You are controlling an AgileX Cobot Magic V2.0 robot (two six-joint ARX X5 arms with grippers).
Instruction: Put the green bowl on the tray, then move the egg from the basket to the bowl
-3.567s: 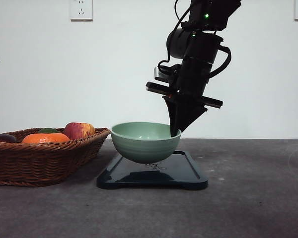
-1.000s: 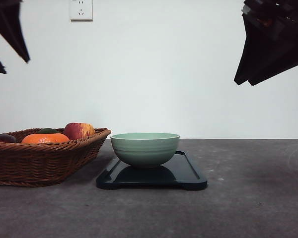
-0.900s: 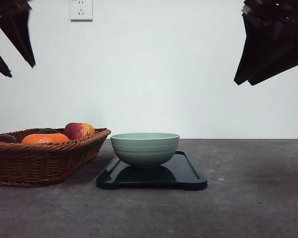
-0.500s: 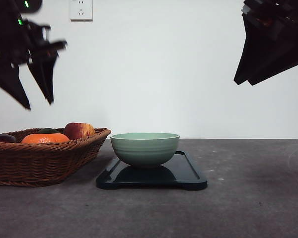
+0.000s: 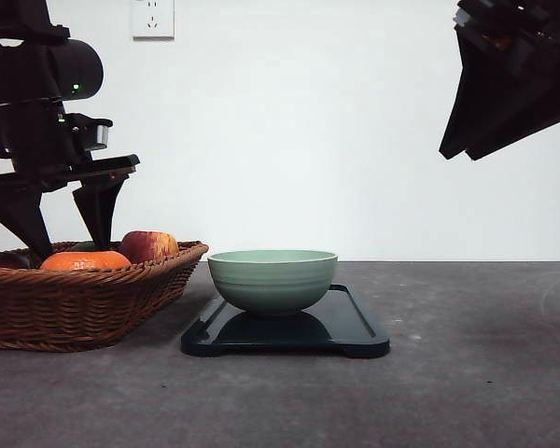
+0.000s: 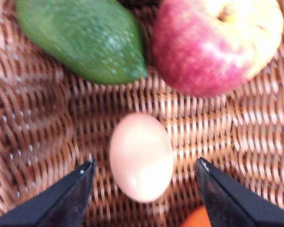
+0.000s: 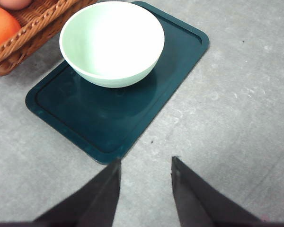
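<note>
The left end effector (image 6: pixel 144 166) hangs spread wide inside the basket (image 5: pixel 84 303), one finger on each side of the egg (image 6: pixel 141 156), touching nothing. An avocado (image 6: pixel 83 40) and an apple (image 6: pixel 215 45) lie just beyond. The green bowl (image 5: pixel 273 279) sits on the tray (image 5: pixel 355 329) right of the basket. The right end effector (image 7: pixel 144 172) hovers high, slightly parted, empty.

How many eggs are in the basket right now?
1. The egg lies on the basket floor between the open left gripper fingers, near the apple; others may be hidden.
</note>
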